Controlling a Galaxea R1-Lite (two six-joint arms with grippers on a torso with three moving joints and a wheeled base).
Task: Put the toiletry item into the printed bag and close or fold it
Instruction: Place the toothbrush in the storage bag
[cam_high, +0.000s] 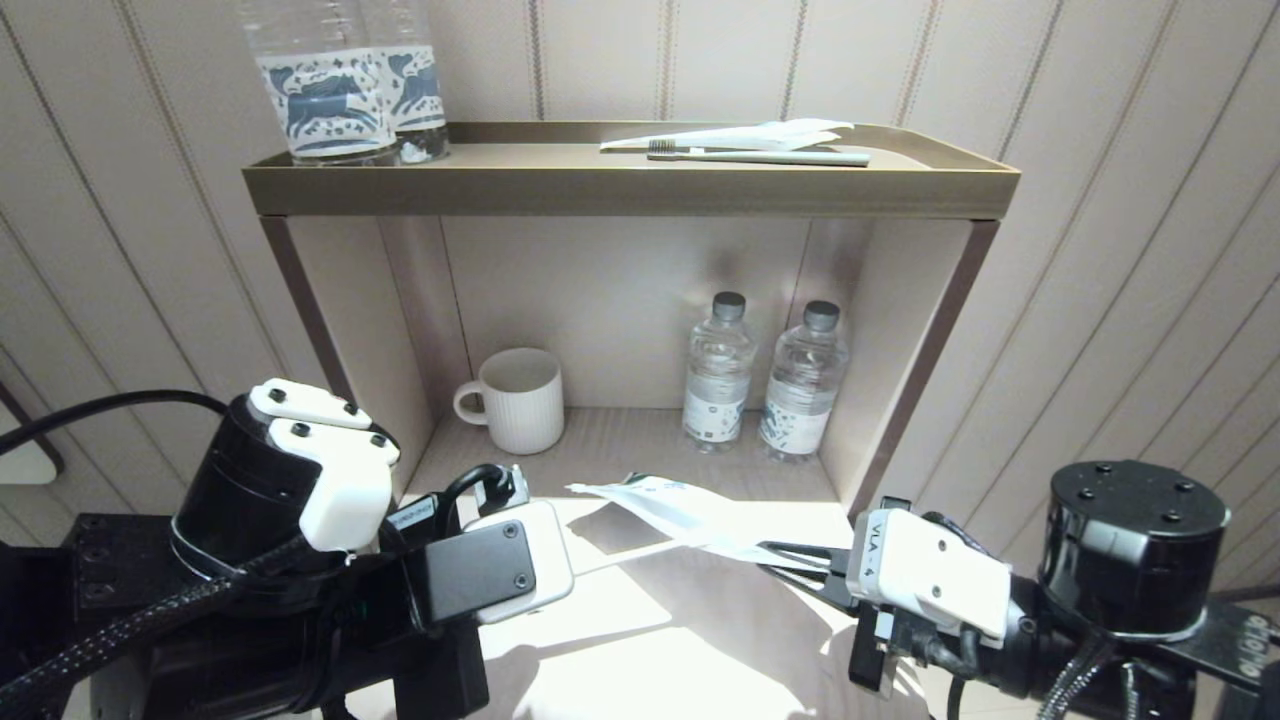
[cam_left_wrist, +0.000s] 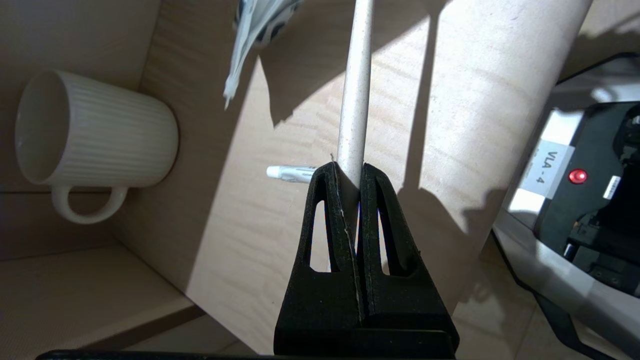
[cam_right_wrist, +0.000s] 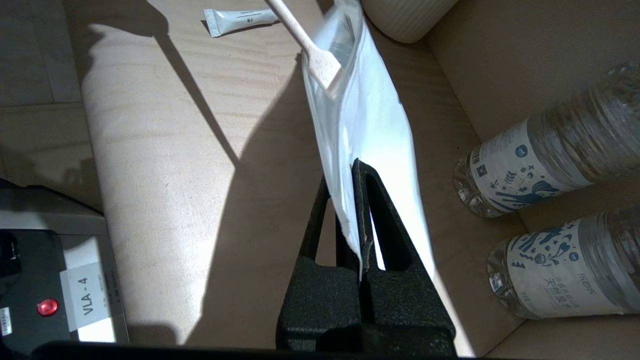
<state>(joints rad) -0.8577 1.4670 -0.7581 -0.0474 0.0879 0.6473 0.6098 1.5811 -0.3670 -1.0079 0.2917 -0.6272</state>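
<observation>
Low at frame centre, held the printed bag (cam_right_wrist: 365, 125) pinched shut in right gripper (cam_right_wrist: 356, 210), toothbrush (cam_left_wrist: 356, 90) clamped tight in left gripper (cam_left_wrist: 350, 175), head just inside bag's mouth.

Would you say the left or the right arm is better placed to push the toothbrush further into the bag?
Left, probably: the left gripper is shut on the toothbrush, whose head sits at the printed bag's mouth. The right gripper only pinches the edge of the bag's mouth.

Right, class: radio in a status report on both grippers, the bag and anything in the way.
Left gripper shut on toothbrush, head at bag mouth. Right gripper shut on printed bag, held off the table. Toothpaste tube lies clear.
</observation>
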